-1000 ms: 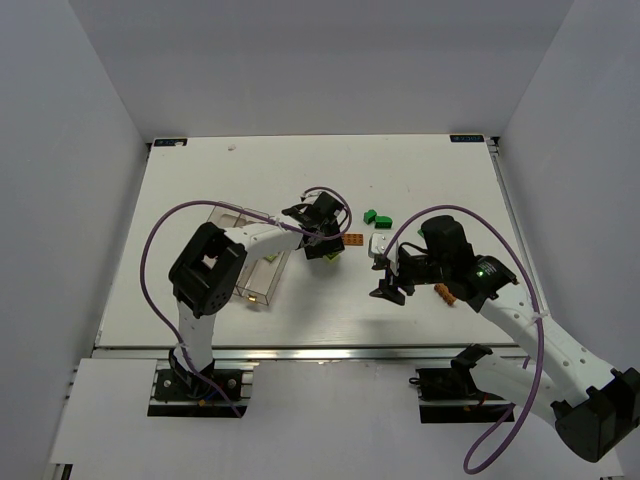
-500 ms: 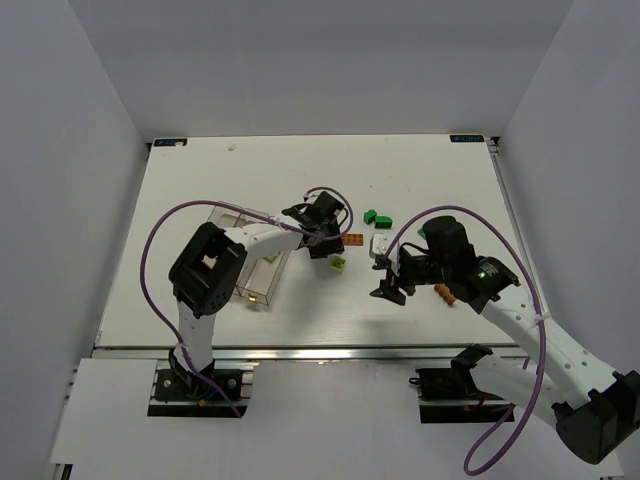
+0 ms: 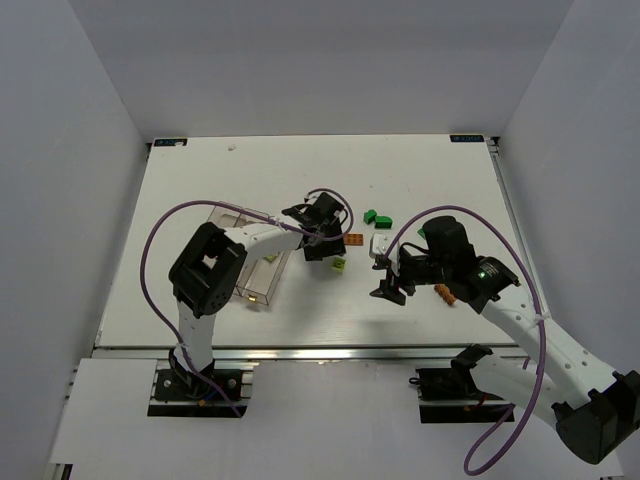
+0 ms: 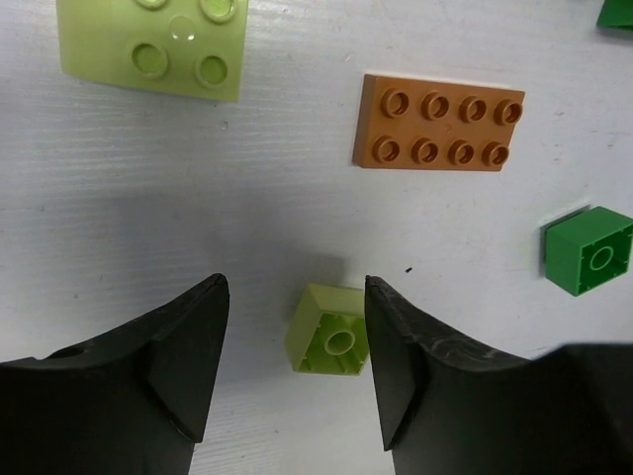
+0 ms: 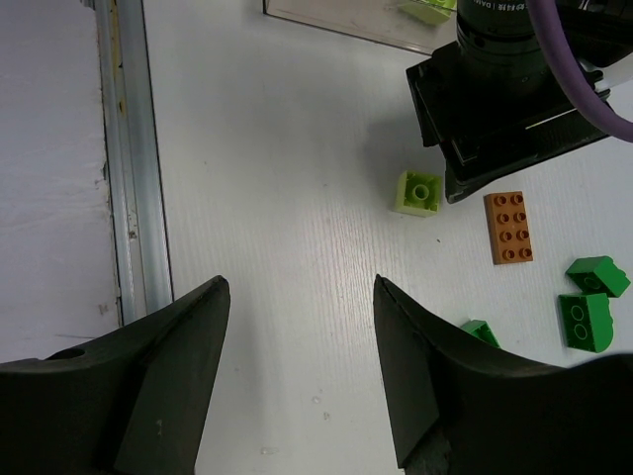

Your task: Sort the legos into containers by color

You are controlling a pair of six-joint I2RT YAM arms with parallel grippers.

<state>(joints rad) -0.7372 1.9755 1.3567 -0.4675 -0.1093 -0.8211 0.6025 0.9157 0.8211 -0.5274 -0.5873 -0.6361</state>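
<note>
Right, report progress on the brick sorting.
Done: one lime piece sits in the clear bins. In hand: nothing; the left end effector is open over a small lime brick on the table. Left: that, the orange plate, green bricks; right end effector open, empty.

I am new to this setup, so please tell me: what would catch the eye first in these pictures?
First, the small lime brick lying upside down on the table between the open jaws of the left end effector. Just beyond it lies a flat orange-brown brick; the clear containers stand at the left.
</note>
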